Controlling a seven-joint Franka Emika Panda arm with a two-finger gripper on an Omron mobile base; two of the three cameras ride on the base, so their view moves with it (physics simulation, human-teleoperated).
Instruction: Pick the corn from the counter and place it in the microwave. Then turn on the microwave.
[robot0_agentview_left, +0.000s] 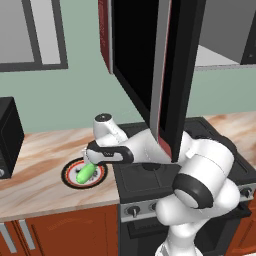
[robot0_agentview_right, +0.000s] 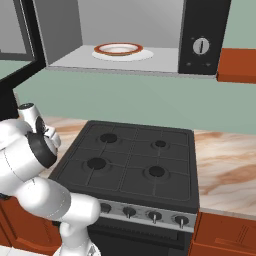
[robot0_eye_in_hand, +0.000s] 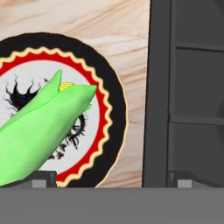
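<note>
My claw hangs low over the table with its jaws spread wide and nothing between them. The corn lies on the round plate near the table's front edge, close beside the stove. In the hand view the cob sits off toward one fingertip, not centred. I judge I should slide sideways, away from the stove, until the cob lies midway between my fingers, then drop and close across its thick middle. Farther up, the microwave stands open, a plate inside.
</note>
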